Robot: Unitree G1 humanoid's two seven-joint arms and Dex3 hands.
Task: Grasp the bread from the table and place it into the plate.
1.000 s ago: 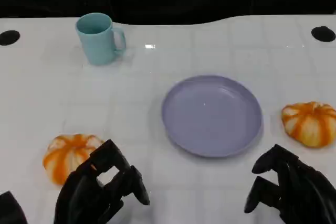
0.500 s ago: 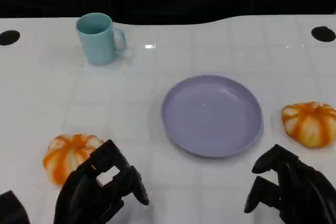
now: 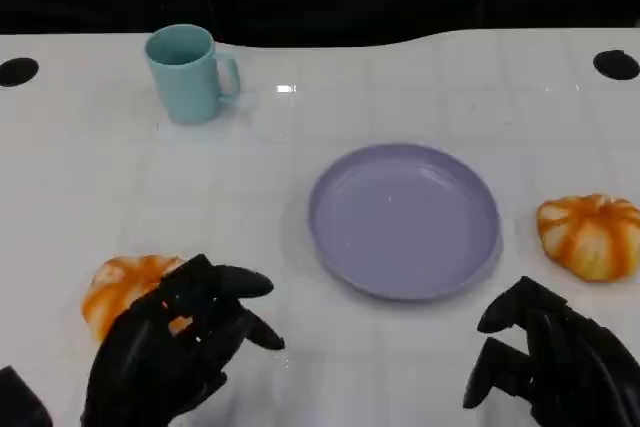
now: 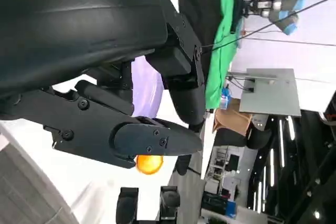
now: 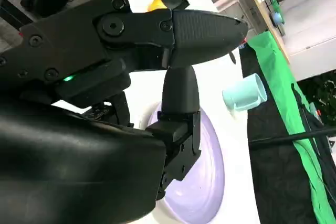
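**Left hand shifts over the near bread**

Since a second ago the left hand (image 3: 170,352) has slid toward the table's left edge and spread its fingers, now hanging partly over the near bread (image 3: 118,289), holding nothing. That orange-striped bread sits on the table (image 3: 300,207) near its front-left corner, placed for an easy reach, I judge. A second bread (image 3: 590,235) lies by the right edge. Between them the plate (image 3: 404,220) waits bare. The right hand (image 3: 550,367) hovers at the front-right, fingers loosely curled, empty. A teal mug (image 3: 190,73) stands at the back-left.
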